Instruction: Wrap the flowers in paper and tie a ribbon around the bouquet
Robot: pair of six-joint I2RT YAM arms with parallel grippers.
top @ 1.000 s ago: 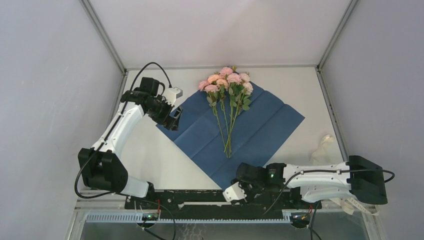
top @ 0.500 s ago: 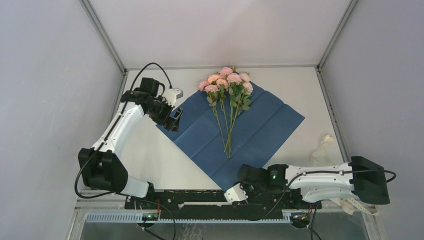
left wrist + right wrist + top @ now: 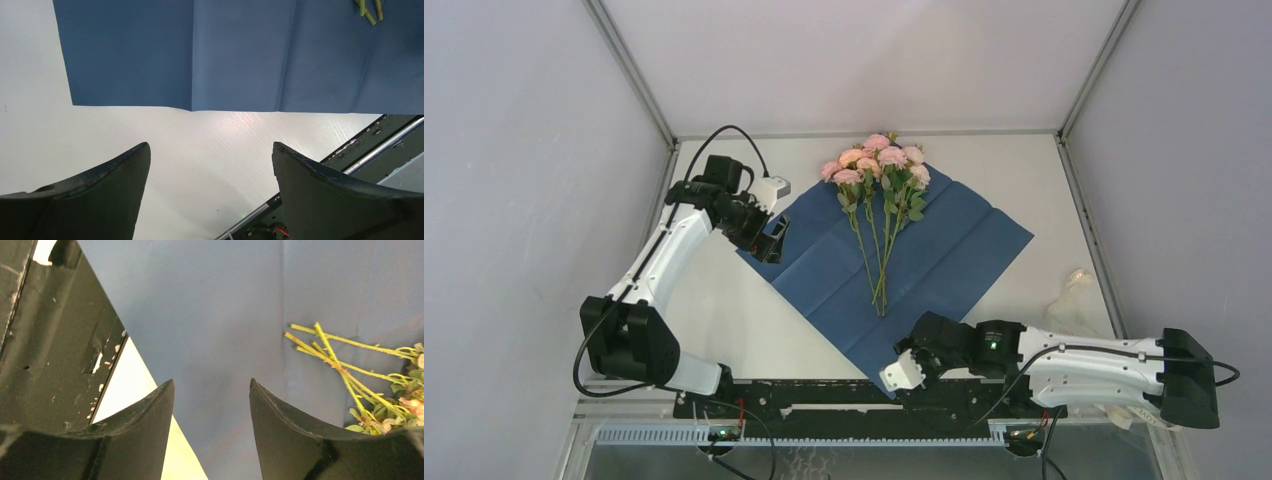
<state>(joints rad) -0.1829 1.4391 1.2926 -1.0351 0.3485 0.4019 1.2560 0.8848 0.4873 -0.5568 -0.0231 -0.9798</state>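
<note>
Left end effector (image 3: 210,146) stands wide open with nothing between its 2 fingers, just beside the left corner of the paper (image 3: 944,250). In the left wrist view the navy edge lies a little ahead of the fingertips, and under them is only the white desk (image 3: 724,320).

In the middle, the paper lies flat like a diamond, dark face up, with fold creases. The flowers (image 3: 879,175) lie on it. Their pink blooms are at the far corner and partly over the edge, and the thin stems point toward the near corner.

Further right, the right end effector (image 3: 211,382) is low over that near corner. Its jaws are open to a middle width and hold nothing. The dark rail (image 3: 824,395) of the arm bases is close on one side of it. The stem ends are a little ahead of it. The ribbon (image 3: 1074,298) is a pale heap near the right edge of the desk, well apart from the paper.

I judge that the wrapping has not begun and both arms are getting ready to pinch a corner.

- The sheet is thin and flat, so a finger may slide over it and close on nothing.
- A finger may push the sheet instead, and then the loose stems could roll or spread.
- If 1 corner rises much faster than the other, the flowers may slip off.
- The right fingers may knock the rail.
</note>
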